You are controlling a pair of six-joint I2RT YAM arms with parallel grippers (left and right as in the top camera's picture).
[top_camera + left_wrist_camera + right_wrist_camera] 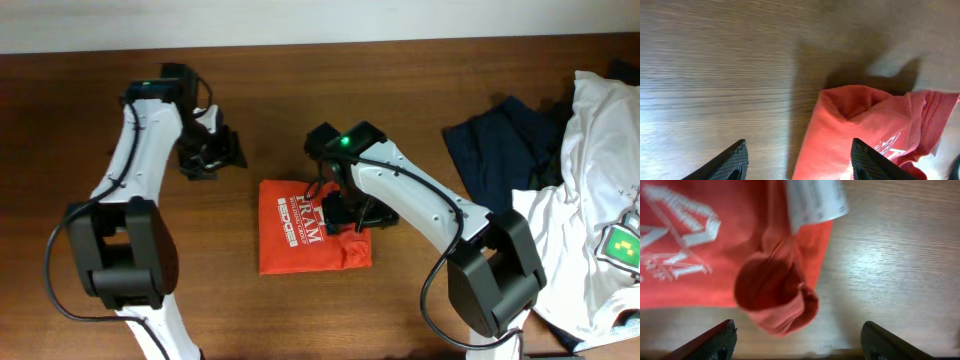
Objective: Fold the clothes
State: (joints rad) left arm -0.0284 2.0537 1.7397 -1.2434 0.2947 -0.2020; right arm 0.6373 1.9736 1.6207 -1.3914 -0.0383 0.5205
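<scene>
The orange-red T-shirt (pixel 300 228) with white "FRAM" lettering lies folded into a small rectangle in the middle of the table. My right gripper (pixel 352 212) hovers over its right edge, open and empty; the right wrist view shows a bunched corner of the shirt (pixel 777 292) just beyond the open jaws (pixel 799 345). My left gripper (pixel 212 152) is open and empty, up and left of the shirt. In the left wrist view the jaws (pixel 800 162) are spread above the wood, with the shirt's folded edge (pixel 860 125) by the right finger.
A dark navy garment (pixel 505 145) lies at the back right. A white shirt with a green patch (pixel 595 210) is piled at the right edge. The brown wooden table (pixel 80 120) runs to a pale wall at the back.
</scene>
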